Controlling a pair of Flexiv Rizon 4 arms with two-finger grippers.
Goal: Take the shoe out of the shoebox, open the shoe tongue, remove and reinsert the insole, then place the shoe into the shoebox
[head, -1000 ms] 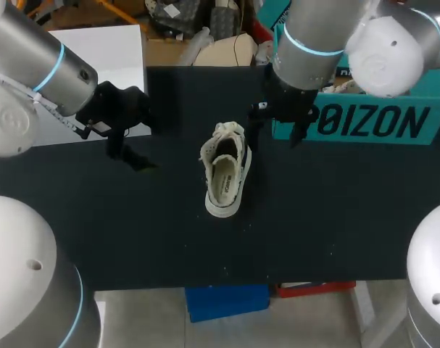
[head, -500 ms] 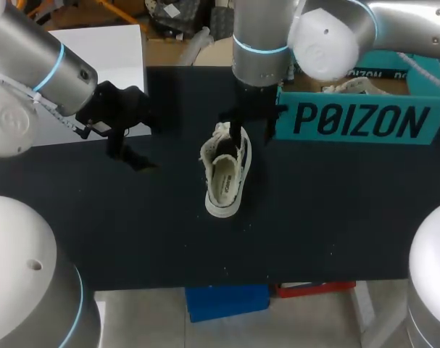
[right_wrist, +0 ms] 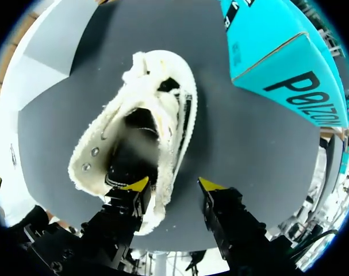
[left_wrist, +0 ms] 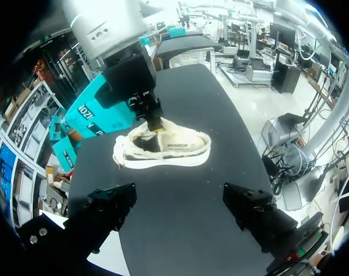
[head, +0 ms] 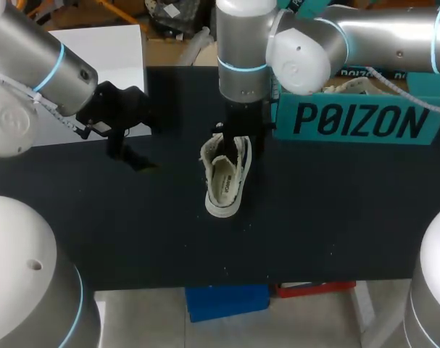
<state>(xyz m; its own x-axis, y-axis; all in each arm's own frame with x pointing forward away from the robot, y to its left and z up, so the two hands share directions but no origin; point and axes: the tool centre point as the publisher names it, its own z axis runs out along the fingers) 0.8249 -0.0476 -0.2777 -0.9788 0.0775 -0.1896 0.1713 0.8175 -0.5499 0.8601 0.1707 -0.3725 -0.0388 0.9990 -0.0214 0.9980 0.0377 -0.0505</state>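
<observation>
A cream low-top shoe [head: 223,174] lies on the black table [head: 133,232], its opening up. My right gripper [head: 238,138] stands over the shoe's far end. In the right wrist view this gripper [right_wrist: 173,184] is open astride the shoe's [right_wrist: 134,126] side wall: one fingertip [right_wrist: 134,184] is inside the opening, the other on the outside, a little clear of the wall. The teal shoebox [head: 364,119] stands at the back right. My left gripper [head: 129,148] hangs open and empty at the left, well away from the shoe [left_wrist: 163,149].
A second cream shoe [head: 350,85] sits inside the shoebox. The box's [right_wrist: 289,63] front wall is just right of my right arm. Bare table stretches in front of the shoe and between it and my left gripper [left_wrist: 180,213].
My right arm has swung left from in front of the shoebox to above the shoe, and its fingers have narrowed around the shoe's side wall. The left arm has not moved.
</observation>
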